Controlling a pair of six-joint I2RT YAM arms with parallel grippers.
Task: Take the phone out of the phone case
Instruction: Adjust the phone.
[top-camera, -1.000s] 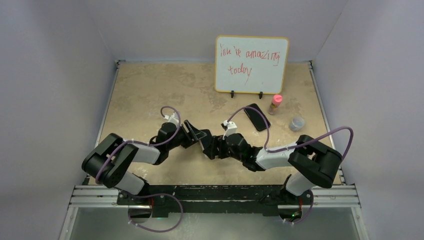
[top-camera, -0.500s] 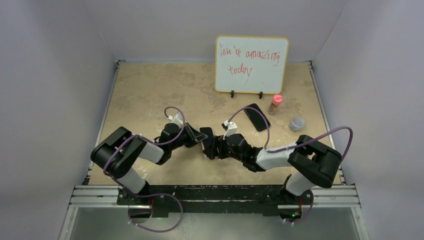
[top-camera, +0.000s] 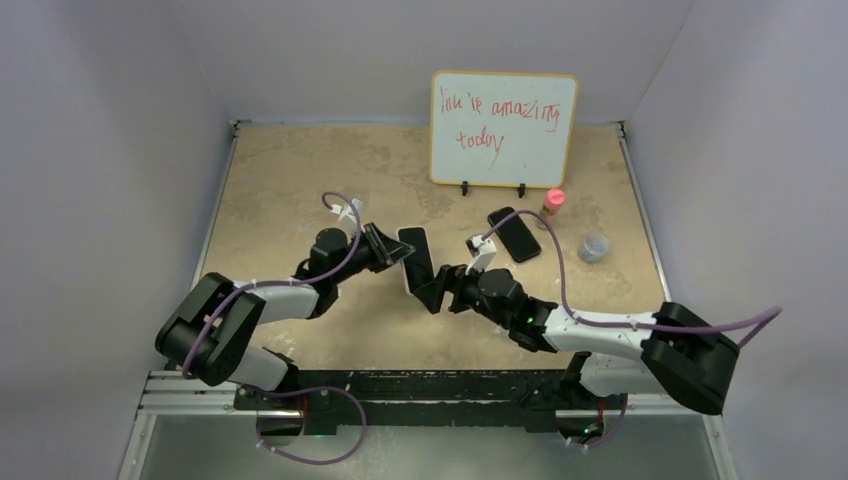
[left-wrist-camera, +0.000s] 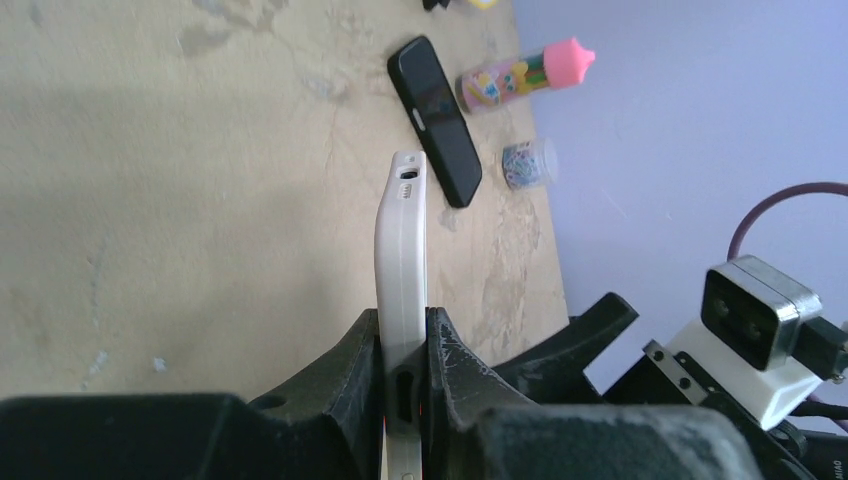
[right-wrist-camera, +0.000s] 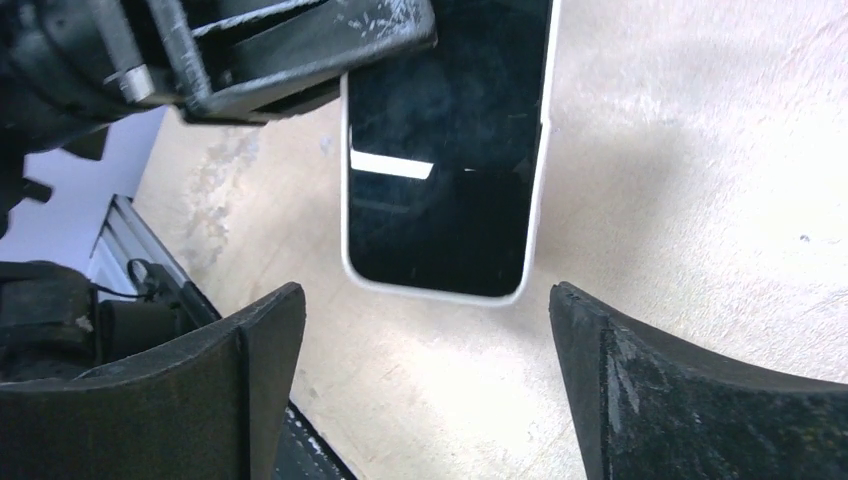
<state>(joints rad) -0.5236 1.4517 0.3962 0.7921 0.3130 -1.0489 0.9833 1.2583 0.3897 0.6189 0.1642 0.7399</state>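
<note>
left gripper (left-wrist-camera: 403, 335) is clamping the phone case (left-wrist-camera: 400, 240) edgewise
right gripper (right-wrist-camera: 425, 300) is gaping just before the phone (right-wrist-camera: 440, 190) inside; next it is likely needing to pry it free.

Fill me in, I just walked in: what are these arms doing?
The left hand is clamped on a white phone case with the dark phone inside it, holding it up between the arms. The right hand is open, facing it without touching. A second black phone lies flat on the table by the whiteboard.
</note>
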